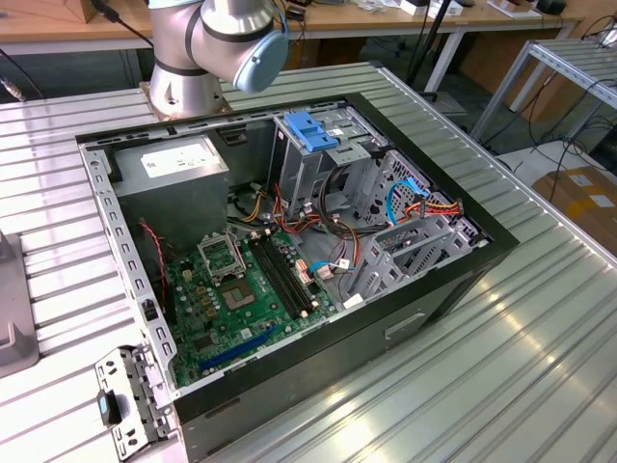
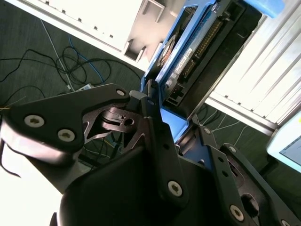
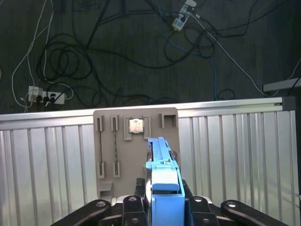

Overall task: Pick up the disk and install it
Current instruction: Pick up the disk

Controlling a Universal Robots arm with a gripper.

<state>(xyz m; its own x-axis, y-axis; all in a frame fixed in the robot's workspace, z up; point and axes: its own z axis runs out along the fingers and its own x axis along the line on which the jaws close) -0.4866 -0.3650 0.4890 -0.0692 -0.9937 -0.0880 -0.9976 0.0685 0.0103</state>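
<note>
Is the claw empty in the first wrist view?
No, the claw is shut on the disk, gripping its blue carrier.

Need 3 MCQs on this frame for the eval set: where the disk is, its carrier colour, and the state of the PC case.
1. Where is the disk?
A) on a shelf
B) clamped in the gripper
C) in a person's hand

2. What colour is the disk's carrier?
A) red
B) yellow
C) bright blue

3. The computer case is:
A) lying open, with the motherboard exposed
B) closed by a side panel
C) standing upright

Answers:
1 B: both wrist views show the fingers closed on its sides.
2 C: a blue frame surrounds the dark drive in both wrist views.
3 A: the exterior view looks down at an angle onto the board.
</note>
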